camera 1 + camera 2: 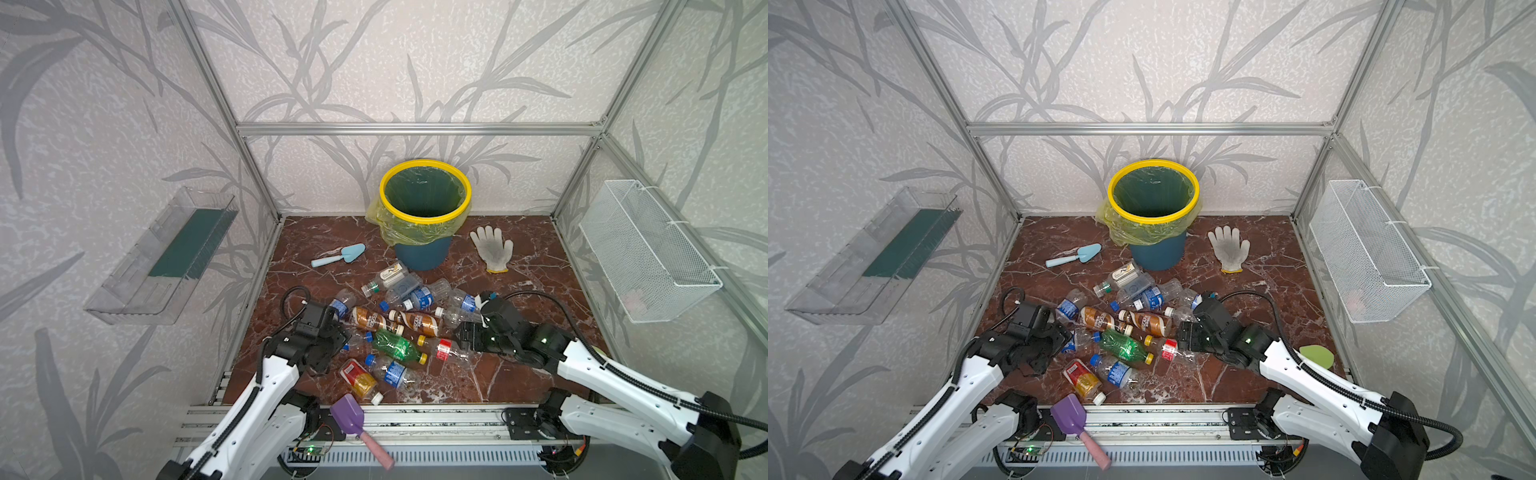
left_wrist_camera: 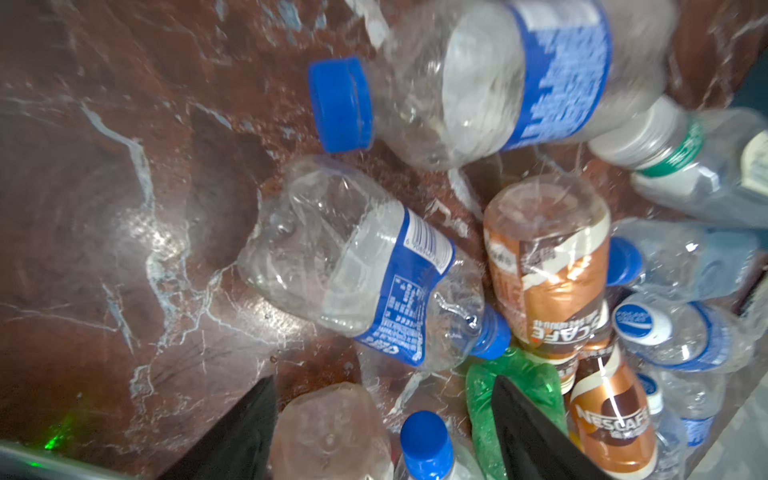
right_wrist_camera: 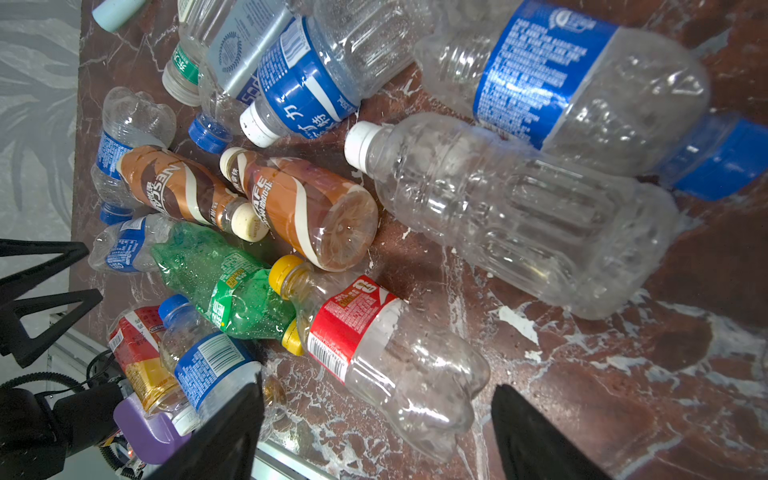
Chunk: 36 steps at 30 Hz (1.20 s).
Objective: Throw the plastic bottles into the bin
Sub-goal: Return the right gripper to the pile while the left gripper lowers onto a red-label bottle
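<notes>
Red-brown marble floor (image 1: 519,374) fills a cell walled in leaf-print paper. In both top views the plastic bottles (image 1: 399,320) (image 1: 1133,324) lie in a loose heap between the two claws. None is in the bin (image 1: 422,254) (image 1: 1156,253), which stands upright well beyond both claws, by the back wall. The left claw (image 1: 338,338) sits low at one edge of the heap. The right claw (image 1: 463,337) sits low at the opposite edge, just beside a red-labelled bottle (image 1: 444,349). A green bottle (image 1: 395,345) lies between the two claws. A light-blue trowel (image 1: 338,257) and a white glove (image 1: 492,248) lie beyond the claws, on either side of the bin. A purple scoop (image 1: 349,413) rests behind the left claw on the front rail.

From the left wrist, the left claw (image 2: 384,386) has its fingers well apart, clamped on nothing. A clear bottle's base and a blue cap (image 2: 426,440) sit between them. Just ahead of the claw lies a crumpled blue-labelled bottle (image 2: 365,282) on its side. The green bottle lies beyond one finger, with brown-swirled bottles (image 2: 548,270) beside it.

From the right wrist, the right claw (image 3: 380,380) also has its fingers spread wide, gripping nothing. The clear base of the red-labelled bottle lies between them on the marble. A large clear white-capped bottle (image 3: 519,216) lies just ahead of the claw.
</notes>
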{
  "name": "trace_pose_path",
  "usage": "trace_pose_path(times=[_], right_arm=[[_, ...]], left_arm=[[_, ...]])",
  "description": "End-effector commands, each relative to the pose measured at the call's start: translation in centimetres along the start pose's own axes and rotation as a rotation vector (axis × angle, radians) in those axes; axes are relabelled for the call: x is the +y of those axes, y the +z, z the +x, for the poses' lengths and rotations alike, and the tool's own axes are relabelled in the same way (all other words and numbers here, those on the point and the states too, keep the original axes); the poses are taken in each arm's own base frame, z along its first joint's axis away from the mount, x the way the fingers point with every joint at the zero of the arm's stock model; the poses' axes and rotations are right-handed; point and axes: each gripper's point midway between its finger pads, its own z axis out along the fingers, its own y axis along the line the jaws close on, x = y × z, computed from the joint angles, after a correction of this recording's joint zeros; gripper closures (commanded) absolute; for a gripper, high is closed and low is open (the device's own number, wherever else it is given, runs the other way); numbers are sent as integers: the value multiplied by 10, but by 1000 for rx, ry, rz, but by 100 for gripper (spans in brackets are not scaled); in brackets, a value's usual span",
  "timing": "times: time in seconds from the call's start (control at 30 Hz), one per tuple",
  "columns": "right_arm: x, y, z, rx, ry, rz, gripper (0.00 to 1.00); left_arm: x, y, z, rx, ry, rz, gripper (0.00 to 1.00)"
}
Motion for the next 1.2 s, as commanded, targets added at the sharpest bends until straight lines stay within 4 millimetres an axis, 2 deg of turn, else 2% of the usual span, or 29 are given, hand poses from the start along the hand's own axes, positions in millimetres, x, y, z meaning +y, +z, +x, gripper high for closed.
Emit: trace_pose_path(times=[0.0,0.1,0.27,0.33,0.43,0.6,0.8,1.17], right_arm=[[-5,-1,3,-4,7,15,14],[-6,-1,3,-8,7,20,13],[-8,-6,1,-25,14,23,13],[-9,-8,0,-29,12,31,13],[-11,-9,0,-36,12,38,13],[-14,-9,2,-39,20,40,13],[-16,-10,2,-44,23,42,13],[-21,-8,6,-45,38,47,13]], left_arm=[[-6,-10,18,85,95,-10,18],[2,-19,23,73,109,-44,17],[23,-13,41,124,91,-110,16],[29,-10,49,132,85,-121,8],[28,-7,59,141,83,-115,3],[20,0,72,132,103,-98,2],[10,14,84,134,118,-95,9],[35,27,86,124,84,-116,28]])
